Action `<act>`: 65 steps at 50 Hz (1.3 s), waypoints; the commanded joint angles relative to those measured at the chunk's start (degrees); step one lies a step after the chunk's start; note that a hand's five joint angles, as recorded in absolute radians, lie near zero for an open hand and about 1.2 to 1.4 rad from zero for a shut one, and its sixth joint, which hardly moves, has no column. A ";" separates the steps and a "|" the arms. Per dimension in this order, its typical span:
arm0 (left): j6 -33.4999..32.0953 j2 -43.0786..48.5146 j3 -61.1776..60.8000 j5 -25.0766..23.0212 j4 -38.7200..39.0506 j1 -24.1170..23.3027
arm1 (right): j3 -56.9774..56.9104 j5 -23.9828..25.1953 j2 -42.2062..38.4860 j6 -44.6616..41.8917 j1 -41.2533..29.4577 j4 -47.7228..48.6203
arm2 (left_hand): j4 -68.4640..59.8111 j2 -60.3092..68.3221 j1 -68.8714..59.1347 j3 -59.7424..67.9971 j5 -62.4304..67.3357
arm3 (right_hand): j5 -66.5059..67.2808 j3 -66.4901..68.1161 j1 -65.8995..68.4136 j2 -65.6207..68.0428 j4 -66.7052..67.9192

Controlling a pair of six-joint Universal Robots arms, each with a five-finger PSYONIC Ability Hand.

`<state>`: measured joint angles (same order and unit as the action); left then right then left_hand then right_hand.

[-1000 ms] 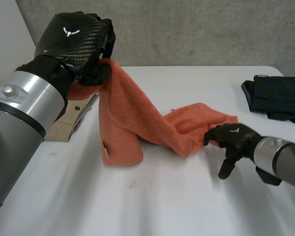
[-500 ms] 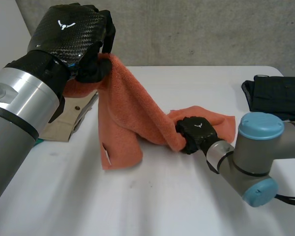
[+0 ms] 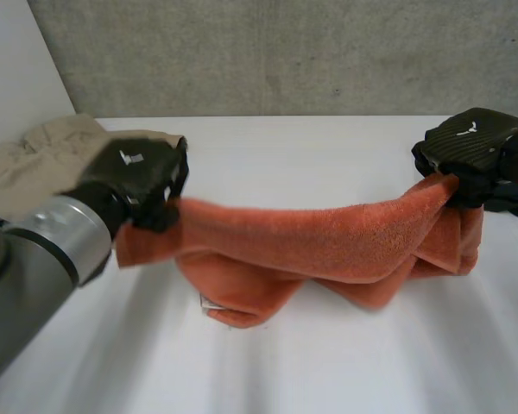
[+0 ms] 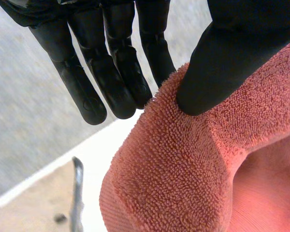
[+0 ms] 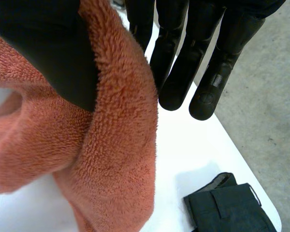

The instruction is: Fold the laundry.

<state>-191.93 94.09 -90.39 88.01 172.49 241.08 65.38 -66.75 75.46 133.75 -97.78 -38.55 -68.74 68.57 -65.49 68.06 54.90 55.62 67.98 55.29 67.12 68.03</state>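
Orange terry towel (image 3: 328, 241) held up and stretched between two black hands, across the middle of the frame.

At the upper left, a crumpled beige garment (image 3: 34, 164) lies on the white tabletop (image 3: 285, 371), out of the way. Just beside it the left hand (image 3: 136, 172) is clamped on one end of the towel, thumb pressing the pile against straight fingers (image 4: 111, 72). The top edge runs taut to the right, while the lower part sags in loose folds that seem to rest on the tabletop. At the right edge the right hand (image 3: 475, 147) pinches the other end the same way. I'd say they are spread wide to pull that edge straight before laying it flat. A dark folded garment (image 5: 227, 208) lies beyond the right hand's fingertips.
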 commanded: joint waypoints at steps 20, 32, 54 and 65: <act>0.07 17.18 5.84 0.58 9.44 4.31 | 7.28 -11.20 -13.09 16.84 -12.79 41.98 | -11.26 11.43 -14.51 11.94 15.10 | -55.62 -57.98 -45.29 -57.12 -58.03; 0.07 17.10 4.52 0.58 11.73 5.54 | 21.71 -4.97 -0.93 38.25 1.80 27.83 | -11.26 11.43 -14.51 11.94 15.10 | -35.52 -37.88 -25.20 -37.02 -37.94; -0.11 14.55 1.62 0.76 11.64 5.37 | 12.41 -1.01 -19.38 45.72 0.23 35.56 | -11.26 11.43 -14.51 11.94 15.10 | -22.06 -24.42 -11.74 -23.56 -24.48; -0.20 13.93 0.92 0.85 11.64 5.45 | 4.41 -3.38 -27.55 46.96 -2.67 35.91 | -11.26 11.43 -14.51 11.94 15.10 | -21.89 -24.25 -11.57 -23.39 -24.31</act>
<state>-192.04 108.17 -89.28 88.77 184.13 246.44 74.19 -68.24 52.45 180.47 -98.68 -2.83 -68.74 68.57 -65.49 68.06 54.90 26.03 37.56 31.91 37.22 37.59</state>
